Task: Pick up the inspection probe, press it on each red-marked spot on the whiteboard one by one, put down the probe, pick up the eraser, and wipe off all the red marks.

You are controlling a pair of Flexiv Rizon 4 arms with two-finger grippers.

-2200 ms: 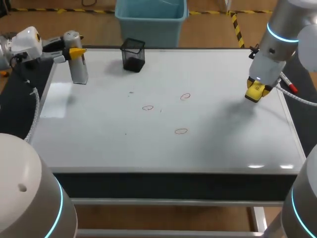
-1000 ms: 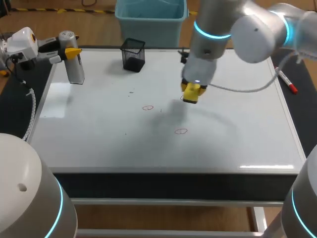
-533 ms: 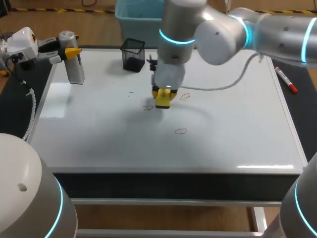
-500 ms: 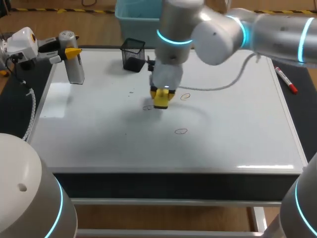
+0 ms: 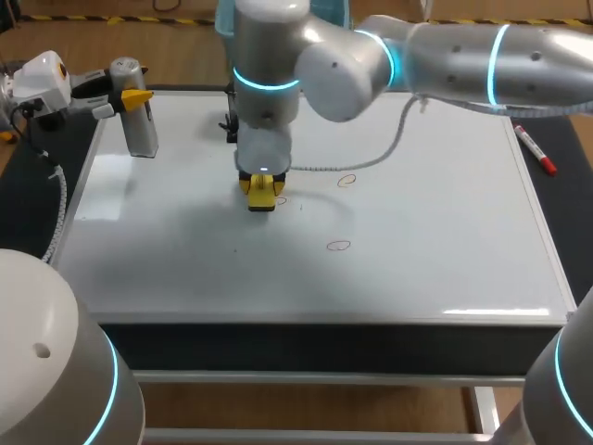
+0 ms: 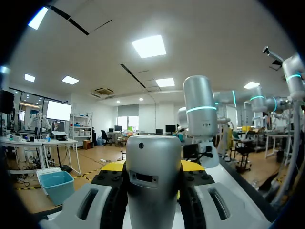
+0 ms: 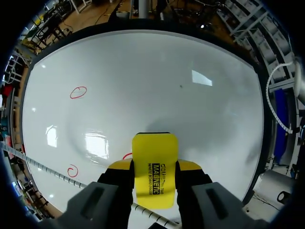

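The whiteboard (image 5: 445, 250) covers the table top. My right arm reaches across it to the left of the middle, and its gripper (image 5: 262, 192) is shut on a yellow eraser (image 5: 263, 197) held down at the board. The eraser (image 7: 154, 167) partly covers one red mark (image 7: 126, 156). Two other red marks (image 5: 346, 181) (image 5: 339, 246) lie uncovered to its right. At the board's far left corner my left gripper (image 5: 139, 95) is shut on the silver inspection probe (image 5: 136, 125), which stands upright. In the left wrist view the probe (image 6: 152, 181) fills the space between the fingers.
A red marker pen (image 5: 536, 150) lies on the dark strip beside the board's right edge. My right arm's cable (image 5: 371, 158) trails over the far middle of the board.
My right arm has swept left across the board with the eraser, from near the board's right edge to the left mark. The left arm and probe have not moved.
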